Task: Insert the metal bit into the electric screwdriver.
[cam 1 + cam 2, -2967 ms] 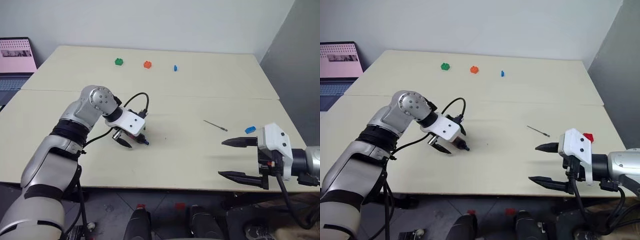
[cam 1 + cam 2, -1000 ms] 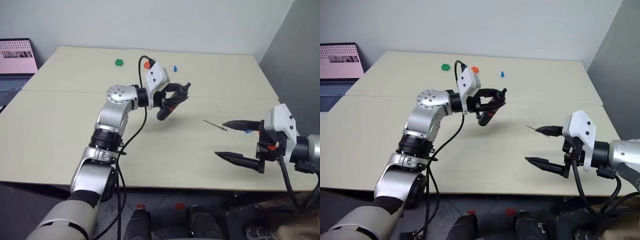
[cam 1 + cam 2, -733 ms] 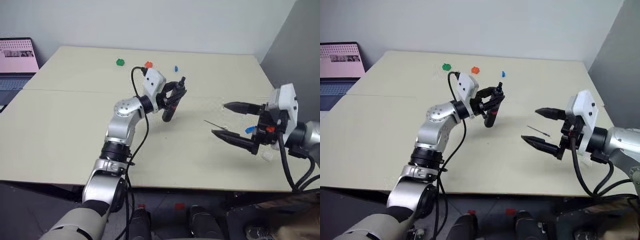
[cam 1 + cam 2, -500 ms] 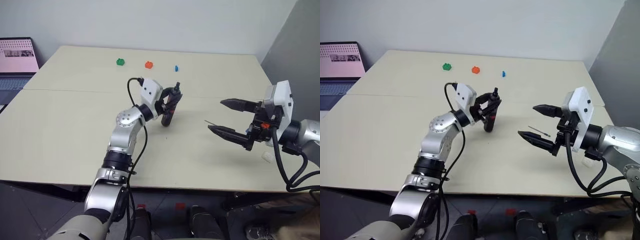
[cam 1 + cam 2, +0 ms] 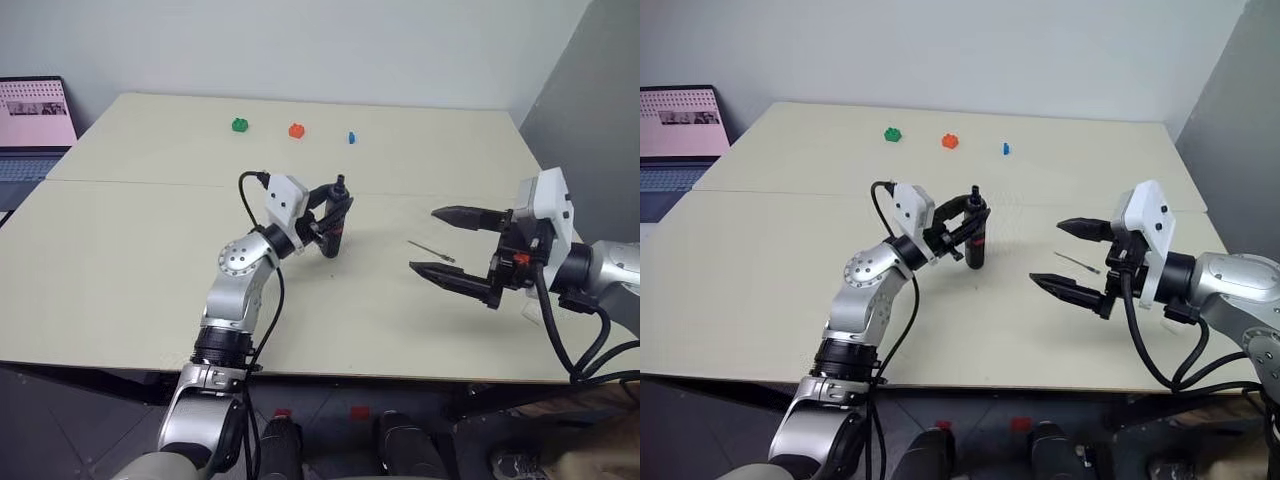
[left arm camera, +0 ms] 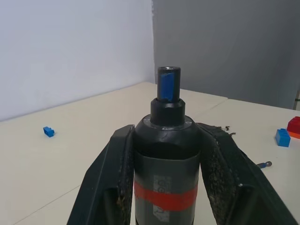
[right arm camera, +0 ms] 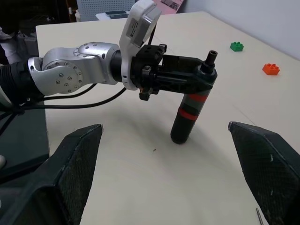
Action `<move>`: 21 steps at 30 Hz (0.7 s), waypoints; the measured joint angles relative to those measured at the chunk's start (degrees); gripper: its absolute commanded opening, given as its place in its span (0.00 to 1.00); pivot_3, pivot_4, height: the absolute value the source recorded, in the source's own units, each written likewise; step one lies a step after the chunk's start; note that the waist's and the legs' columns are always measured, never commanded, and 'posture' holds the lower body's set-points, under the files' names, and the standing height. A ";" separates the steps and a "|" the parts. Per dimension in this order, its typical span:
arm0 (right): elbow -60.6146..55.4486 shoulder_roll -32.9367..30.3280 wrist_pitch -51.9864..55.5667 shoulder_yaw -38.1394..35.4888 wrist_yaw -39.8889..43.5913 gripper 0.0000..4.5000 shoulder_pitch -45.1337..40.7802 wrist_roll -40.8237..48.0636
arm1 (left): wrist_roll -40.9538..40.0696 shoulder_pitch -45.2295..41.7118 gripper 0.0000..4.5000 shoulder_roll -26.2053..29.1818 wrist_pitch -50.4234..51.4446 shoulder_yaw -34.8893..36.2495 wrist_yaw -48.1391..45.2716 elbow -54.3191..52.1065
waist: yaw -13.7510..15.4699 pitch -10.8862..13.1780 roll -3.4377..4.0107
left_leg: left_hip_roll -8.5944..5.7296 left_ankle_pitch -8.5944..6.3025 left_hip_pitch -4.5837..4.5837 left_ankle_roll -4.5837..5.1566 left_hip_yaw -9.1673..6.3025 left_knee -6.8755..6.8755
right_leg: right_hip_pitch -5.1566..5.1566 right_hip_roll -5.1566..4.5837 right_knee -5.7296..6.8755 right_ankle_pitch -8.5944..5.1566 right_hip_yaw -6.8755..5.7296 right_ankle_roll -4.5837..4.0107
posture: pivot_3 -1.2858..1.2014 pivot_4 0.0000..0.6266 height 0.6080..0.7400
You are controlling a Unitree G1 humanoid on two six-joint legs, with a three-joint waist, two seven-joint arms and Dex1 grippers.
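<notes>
Left eye view: laptop (image 5: 35, 125) at far left edge beyond the table (image 5: 150, 270). Left gripper (image 5: 337, 208) clamped tight on the screwdriver (image 5: 334, 228), held upright above the tabletop, base near the surface, blue tip up. Black body, red bands over a grey sleeve, seen close between the two pads (image 6: 121, 173) in the left wrist view. Further right, thin grey bit (image 5: 431, 251) lying flat on the table, tilted, well apart from the screwdriver. Right gripper (image 5: 446, 241) spread fully wide, holding nothing, hovering with the bit just between its fingertips (image 5: 445, 213). Green brick (image 5: 239, 124), orange brick (image 5: 296, 130) and small blue brick (image 5: 351, 137) along the far side.
</notes>
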 measured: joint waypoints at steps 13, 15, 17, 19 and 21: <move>11.89 -8.45 -2.35 11.55 8.39 1.00 -9.27 -14.47 | -0.36 1.54 0.36 0.45 0.60 -0.41 2.43 -2.04 | -0.18 -0.02 0.02 | 0.00 0.01 0.08 0.01 0.10 0.01 | -0.01 -0.01 -0.03 -0.10 0.06 -0.32 | 0.52 0.24 1.00; 16.64 -9.46 -3.35 16.27 11.57 1.00 -13.30 -19.02 | -0.19 1.67 0.36 0.47 0.12 -0.46 2.71 -1.99 | -0.24 -0.01 0.03 | 0.00 0.01 0.10 0.01 0.12 0.02 | -0.02 -0.01 -0.02 -0.10 0.08 -0.33 | 0.52 0.24 1.00; 23.04 -9.30 -3.55 23.19 15.34 1.00 -19.83 -24.28 | 0.21 1.59 0.36 0.34 -0.37 -0.87 3.05 -1.88 | -0.60 -0.01 0.04 | 0.00 0.01 0.10 0.00 0.16 0.01 | -0.04 -0.01 -0.02 -0.10 0.12 -0.33 | 0.52 0.24 1.00; 29.19 -7.87 -3.53 28.29 18.13 1.00 -25.33 -28.95 | 0.52 1.58 0.36 0.32 -0.86 -1.28 3.54 -1.79 | -0.70 -0.02 0.05 | 0.01 0.01 0.10 0.00 0.15 -0.02 | -0.05 -0.01 -0.04 -0.10 0.10 -0.34 | 0.52 0.24 1.00; 35.74 -5.00 -3.28 32.89 20.17 1.00 -30.44 -33.00 | 0.84 1.50 0.36 0.25 -1.48 -1.42 3.77 -1.49 | -1.03 -0.02 0.05 | 0.00 0.01 0.09 0.00 0.16 -0.02 | -0.06 -0.01 -0.04 -0.10 0.10 -0.34 | 0.52 0.24 1.00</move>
